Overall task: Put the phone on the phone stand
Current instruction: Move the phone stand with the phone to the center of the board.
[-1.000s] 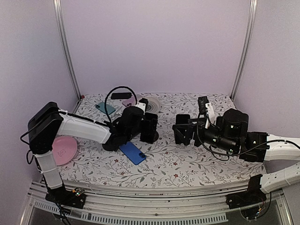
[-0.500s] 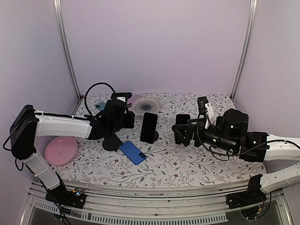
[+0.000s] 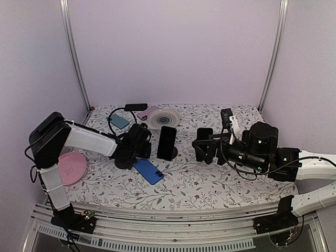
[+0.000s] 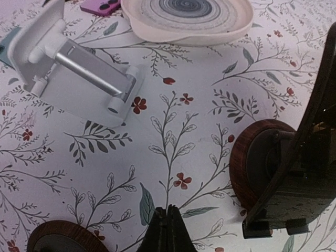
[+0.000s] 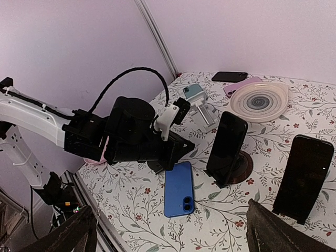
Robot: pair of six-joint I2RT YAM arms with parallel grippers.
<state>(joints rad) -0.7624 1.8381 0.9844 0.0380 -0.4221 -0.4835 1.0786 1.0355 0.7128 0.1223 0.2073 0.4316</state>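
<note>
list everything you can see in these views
centre phone: 1, black, on wooden stand
right phone: 1, black, right of it
far phone: 1, black, back edge
blue phone: 1, blue, front centre
teal phone: 1, teal, back left
white stand: 1, white, beside it
pink phone: 1, pink, beside dish
ringed dish: 1, cream, back centre
plate: 1, pink, left edge
empty stand: 1, brown, centre left
left gripper: 1, black, shut
right gripper: 1, black, open

light: soft, even, lilac tint | shadows: faint | focus: sharp
</note>
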